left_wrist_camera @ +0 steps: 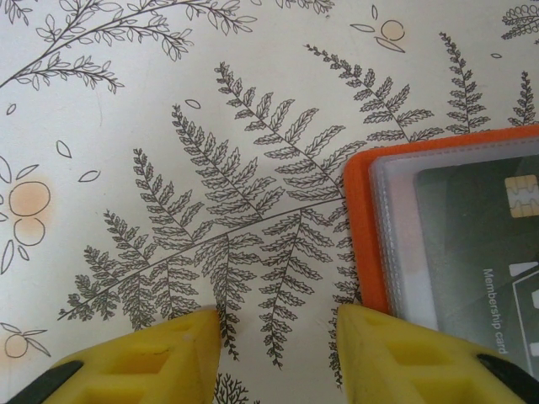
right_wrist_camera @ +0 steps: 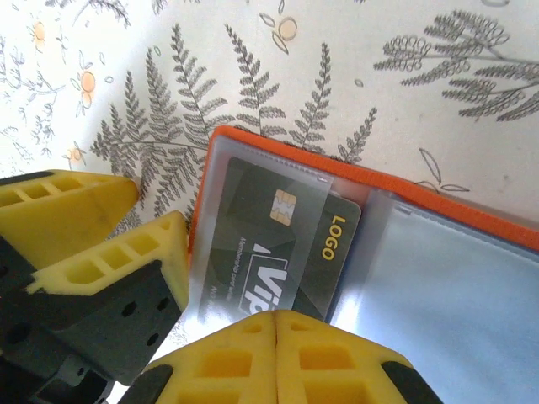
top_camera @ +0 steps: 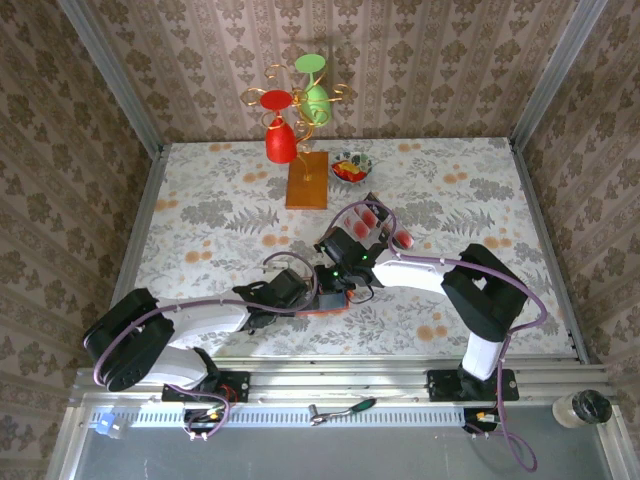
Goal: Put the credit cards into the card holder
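The orange card holder [right_wrist_camera: 278,148] lies open on the fern-print table, its clear sleeves facing up. A black credit card [right_wrist_camera: 282,240] with "LOGO" and "VIP" print sits partly inside the left sleeve, its right end sticking out. My right gripper [right_wrist_camera: 276,321] is shut, fingertips together and just above the card's near edge. My left gripper [left_wrist_camera: 278,332] is open with bare table between its fingers, and its right finger [left_wrist_camera: 396,353] overlaps the holder's [left_wrist_camera: 364,227] left edge. More red cards lie in a clear tray [top_camera: 378,222] further back.
A wooden stand [top_camera: 306,180] with red and green glasses rises at the back centre, beside a small bowl [top_camera: 350,166]. Both arms meet at the table's middle over the holder [top_camera: 330,308]. Patterned walls close off three sides.
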`<action>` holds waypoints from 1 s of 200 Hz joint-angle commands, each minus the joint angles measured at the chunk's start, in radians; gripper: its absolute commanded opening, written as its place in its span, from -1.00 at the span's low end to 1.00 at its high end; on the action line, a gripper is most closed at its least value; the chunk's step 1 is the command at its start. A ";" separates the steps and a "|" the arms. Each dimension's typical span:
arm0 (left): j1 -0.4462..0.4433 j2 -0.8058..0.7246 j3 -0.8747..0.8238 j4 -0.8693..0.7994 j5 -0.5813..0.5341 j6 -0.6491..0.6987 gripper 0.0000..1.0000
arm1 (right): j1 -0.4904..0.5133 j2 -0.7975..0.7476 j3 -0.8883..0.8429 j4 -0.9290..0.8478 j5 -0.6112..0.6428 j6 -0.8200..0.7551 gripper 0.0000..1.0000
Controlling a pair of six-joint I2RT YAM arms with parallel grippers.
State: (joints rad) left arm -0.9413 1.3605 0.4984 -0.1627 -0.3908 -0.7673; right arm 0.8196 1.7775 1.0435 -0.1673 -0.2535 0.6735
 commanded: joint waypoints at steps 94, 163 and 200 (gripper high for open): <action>-0.001 0.019 -0.020 0.034 0.024 -0.003 -0.15 | 0.016 0.090 0.063 -0.066 0.017 -0.031 -0.86; -0.002 0.027 -0.015 0.043 0.028 0.000 -0.15 | 0.047 0.161 0.128 -0.095 -0.004 -0.043 -0.92; 0.004 -0.034 -0.003 -0.012 0.008 0.007 -0.15 | 0.047 0.149 0.115 -0.083 -0.001 -0.030 -0.93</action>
State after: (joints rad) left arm -0.9417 1.3563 0.4984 -0.1650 -0.3927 -0.7670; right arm 0.8585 1.9160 1.1526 -0.2226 -0.2470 0.6495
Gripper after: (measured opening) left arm 0.425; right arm 0.067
